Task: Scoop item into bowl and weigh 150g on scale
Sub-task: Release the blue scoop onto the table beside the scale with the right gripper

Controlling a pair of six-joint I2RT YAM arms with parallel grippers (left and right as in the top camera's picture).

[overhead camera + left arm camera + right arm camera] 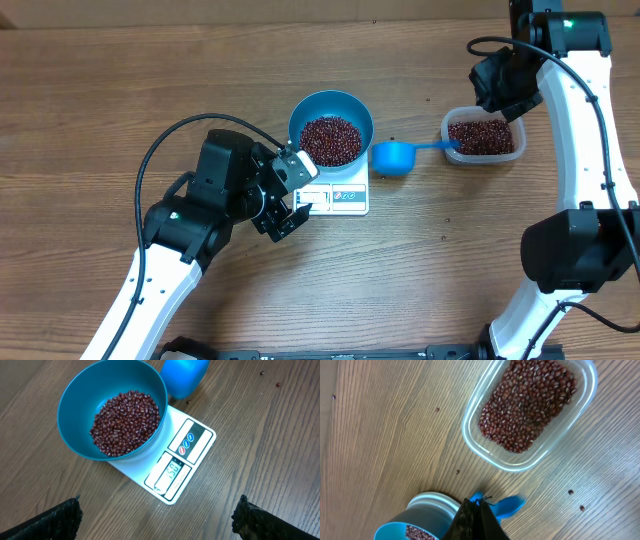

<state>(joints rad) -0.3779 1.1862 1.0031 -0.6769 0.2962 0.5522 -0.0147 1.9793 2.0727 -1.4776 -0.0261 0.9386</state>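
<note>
The blue bowl point(330, 102) point(75, 405) stands on the white scale point(345, 197) point(192, 440), holding a heap of red-brown beans point(331, 140) point(125, 422). The scale's display reads 150. My left gripper point(298, 192) point(157, 510) hovers open over the table just in front of the scale, with nothing between its fingers. More beans point(482, 137) point(530, 405) fill the clear tub point(520, 150) point(485, 457). My right gripper point(492, 95) point(479, 502) is shut and raised above the handle of the blue scoop point(393, 157) point(509, 505), which shows behind the fingertips.
The scoop point(184, 377) is in the air between bowl and tub, its handle reaching to the tub's edge. A few stray beans point(570, 492) point(278, 383) are scattered on the wooden table. The right arm stands along the table's right side.
</note>
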